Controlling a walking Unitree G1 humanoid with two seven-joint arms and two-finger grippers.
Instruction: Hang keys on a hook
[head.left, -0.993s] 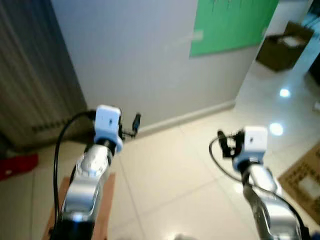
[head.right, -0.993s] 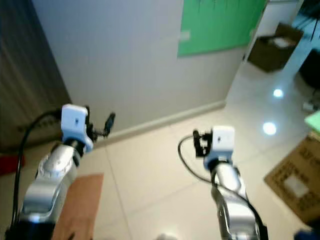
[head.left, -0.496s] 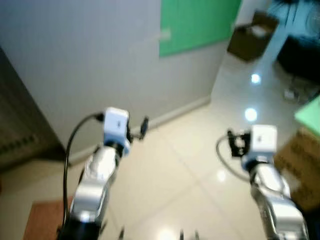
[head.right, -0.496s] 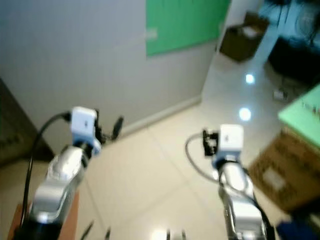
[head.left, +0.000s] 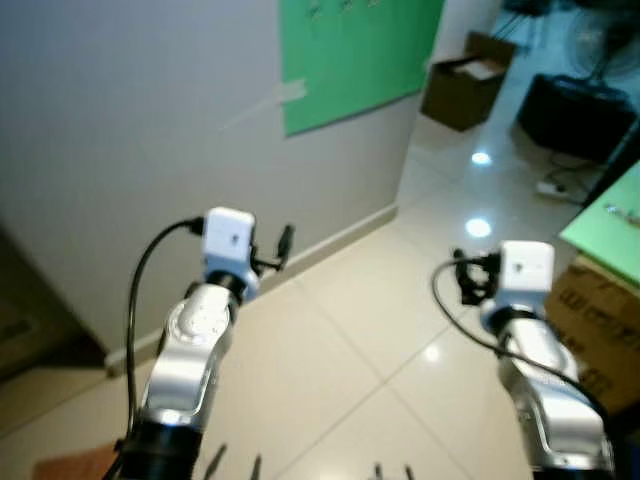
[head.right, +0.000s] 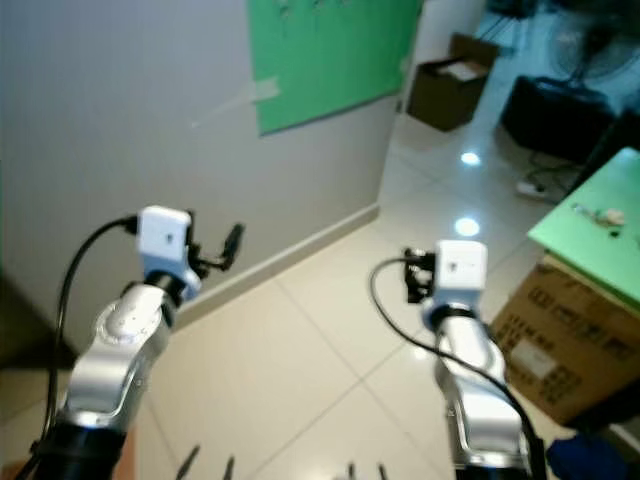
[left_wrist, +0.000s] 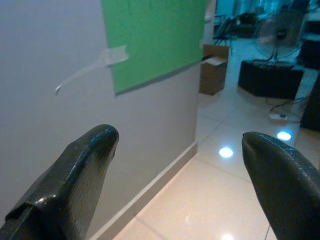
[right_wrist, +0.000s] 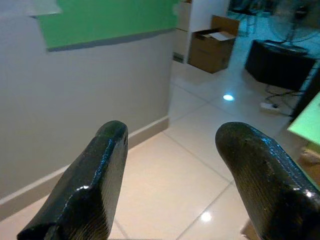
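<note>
Both silver arms are raised in front of me over a glossy tiled floor. My left gripper points at the grey wall; the left wrist view has its two black fingers wide apart with nothing between them. My right gripper is held at the same height, open as well, and its fingers are empty. A green board hangs on the wall ahead, with small dark marks along its top edge that are too blurred to make out.
A strip of tape sticks to the wall beside the board. An open cardboard box and a black unit stand down the corridor. A printed carton and a green tabletop lie close on my right.
The whole picture has shifted: the camera has turned right, so the dark curtain has mostly left view, the red item is out of view and the corridor has come in. Both arms keep the same raised pose.
</note>
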